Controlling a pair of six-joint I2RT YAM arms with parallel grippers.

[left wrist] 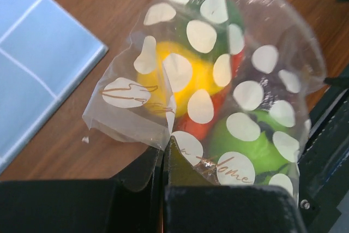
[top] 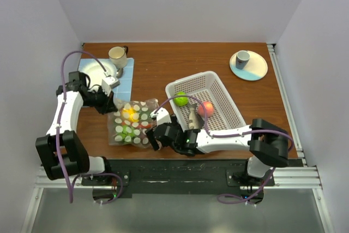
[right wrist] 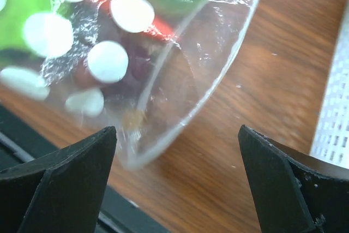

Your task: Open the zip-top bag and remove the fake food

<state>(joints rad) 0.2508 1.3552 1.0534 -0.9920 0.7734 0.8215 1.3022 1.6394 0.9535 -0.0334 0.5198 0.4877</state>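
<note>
At the left of the top view, the left arm rises from its base in the lower left corner. It folds at the elbow and reaches right, low over the table. The left claw is pressed together, pinching the upper left corner of the bag. In the left wrist view its two fingers meet at bottom centre, with a fold of clear dotted film caught between their tips.

The bag lies on the table left of centre, near the blue mat. Through the film show a yellow fruit, a green fruit and a red piece between them.

Right of the bag, the right claw stands spread wide at the bag's lower right corner and grips nothing. In the right wrist view its fingers sit at the lower left and lower right of the frame. The bag's rounded corner reaches down between them, just beside the left-hand one; whether it touches cannot be told.

The right arm stretches left from its base at the lower right, lying low along the table's near edge. Above it in the frame, right of centre, the basket holds a green ball, a pink fruit and a grey fish.
</note>
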